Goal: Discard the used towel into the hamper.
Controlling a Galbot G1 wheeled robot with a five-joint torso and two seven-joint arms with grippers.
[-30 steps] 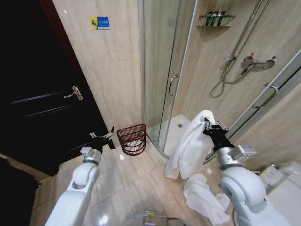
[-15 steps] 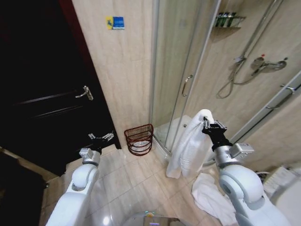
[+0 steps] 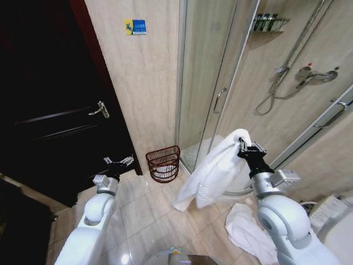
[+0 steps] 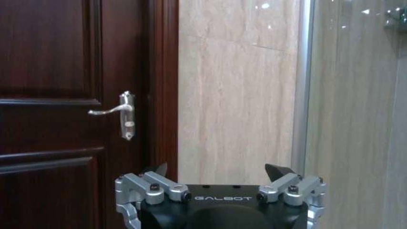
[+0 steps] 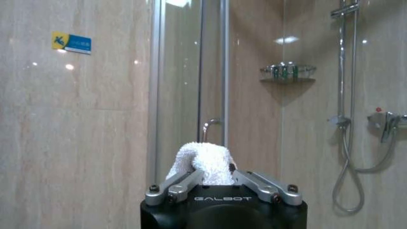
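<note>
Tiled floor (image 3: 149,212): dark red-brown wire hamper (image 3: 164,163), round, open-topped.

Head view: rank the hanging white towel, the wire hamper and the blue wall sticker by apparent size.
1. White terry towel held by the right gripper; nearer the camera, so flattered.
2. Dark red-brown round wire hamper.
3. Blue-and-yellow rectangular wall sticker.

Fluffy white terry-cloth towel (image 3: 212,174); dark red-brown wire hamper (image 3: 164,163); glossy floor tiles (image 3: 149,212); polished wooden door (image 4: 76,119).

Right tool (image 5: 219,175) clamps a bunched white towel (image 5: 205,164) between its fingers. Behind: beige tiled wall with blue-yellow sticker (image 5: 71,42), glass shower door (image 5: 190,81), wire shelf (image 5: 287,72), shower hose (image 5: 346,157).
</note>
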